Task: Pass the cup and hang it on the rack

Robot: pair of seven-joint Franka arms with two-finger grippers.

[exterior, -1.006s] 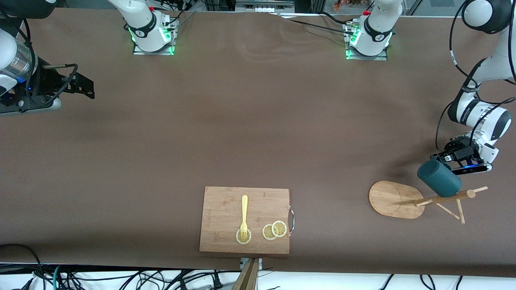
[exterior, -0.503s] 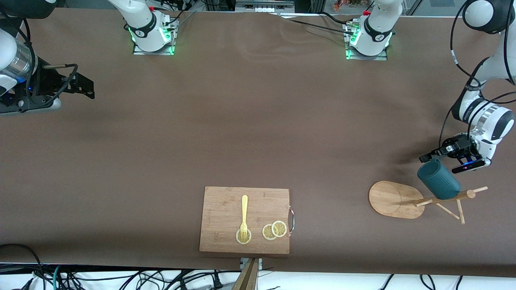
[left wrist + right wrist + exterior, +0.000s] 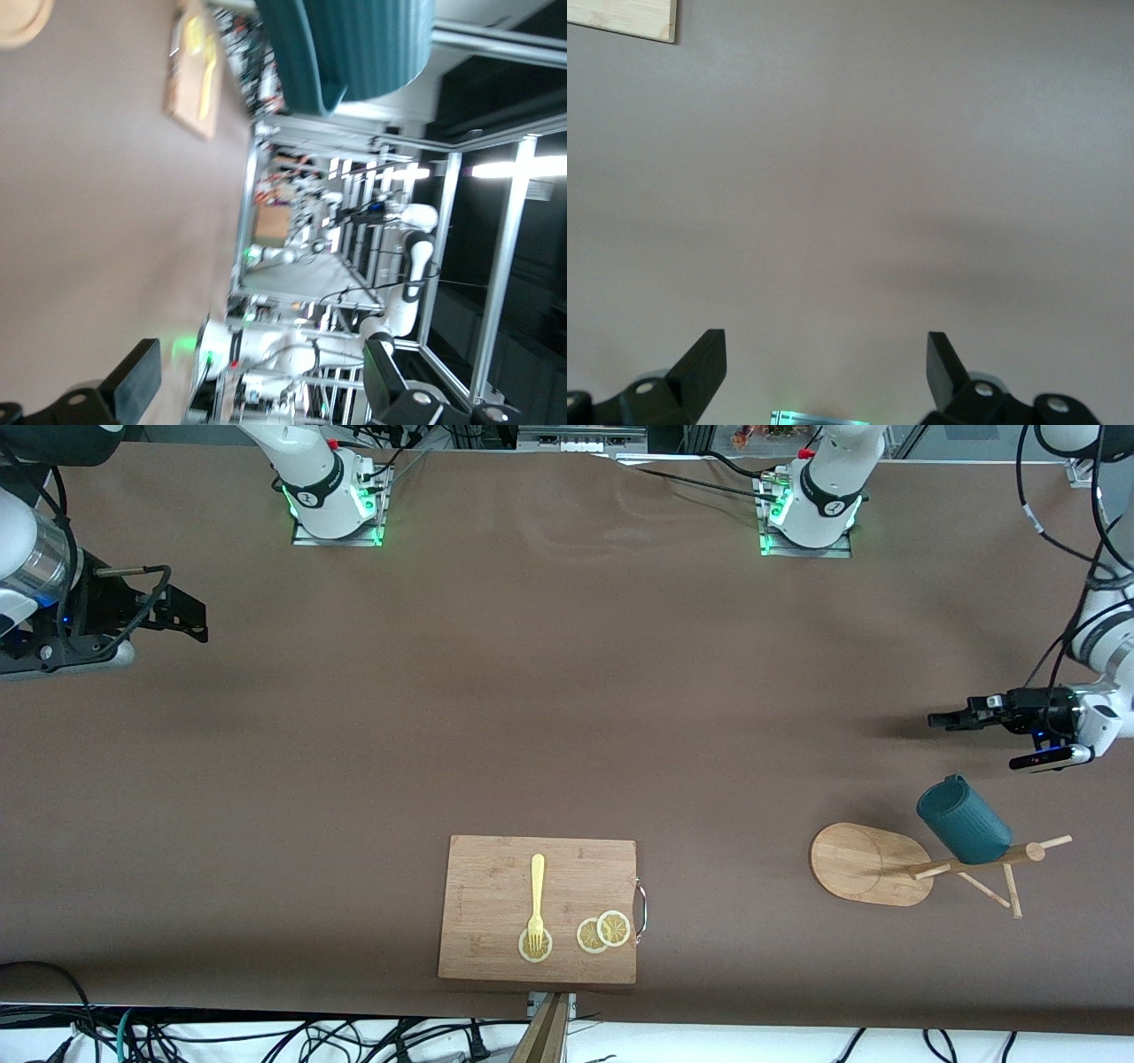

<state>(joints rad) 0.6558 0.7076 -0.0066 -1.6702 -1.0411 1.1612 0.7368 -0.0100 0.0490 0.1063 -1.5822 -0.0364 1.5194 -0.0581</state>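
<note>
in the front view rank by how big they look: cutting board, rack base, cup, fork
1. cutting board
2. rack base
3. cup, though it hangs raised toward the camera, so it may look a little large
4. fork, long but very thin

free: bare surface (image 3: pixel 567 717) under my left claw (image 3: pixel 941 720) and right claw (image 3: pixel 197 624) | blocked: cup (image 3: pixel 964 821) on rack (image 3: pixel 921 864) at left arm's end | blocked: cutting board (image 3: pixel 538 909) nearer front camera, mid-surface
</note>
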